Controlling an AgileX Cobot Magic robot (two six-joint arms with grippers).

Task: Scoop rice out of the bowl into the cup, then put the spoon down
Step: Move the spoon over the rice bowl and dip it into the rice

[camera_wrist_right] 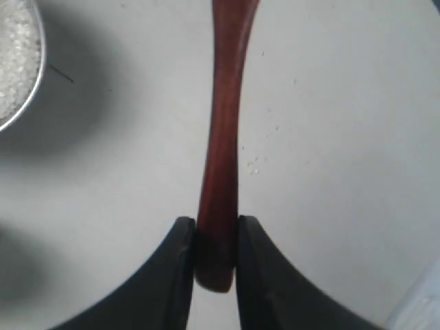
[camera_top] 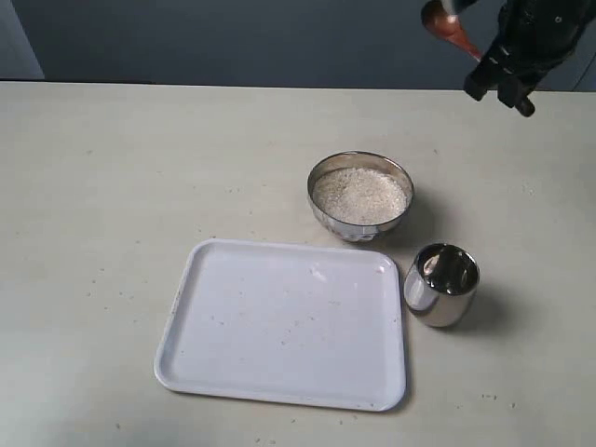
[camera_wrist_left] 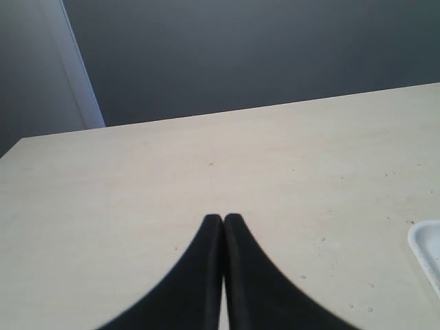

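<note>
The steel bowl (camera_top: 360, 196) stands mid-table, filled with white rice (camera_top: 359, 195); its rim and some rice (camera_wrist_right: 15, 62) also show in the right wrist view. The small steel cup (camera_top: 441, 284) sits just in front and to the right of the bowl. My right gripper (camera_top: 499, 86) hangs high at the back right, shut on the handle end of the reddish-brown wooden spoon (camera_wrist_right: 223, 137), whose scoop (camera_top: 440, 19) points up and left. That gripper (camera_wrist_right: 215, 227) clamps the handle between both fingers. My left gripper (camera_wrist_left: 223, 218) is shut on nothing, above bare table.
A white rectangular tray (camera_top: 284, 321) lies in front of the bowl, left of the cup; its corner (camera_wrist_left: 427, 244) shows in the left wrist view. A few stray grains (camera_wrist_right: 254, 165) lie on the table. A dark wall runs behind the far table edge.
</note>
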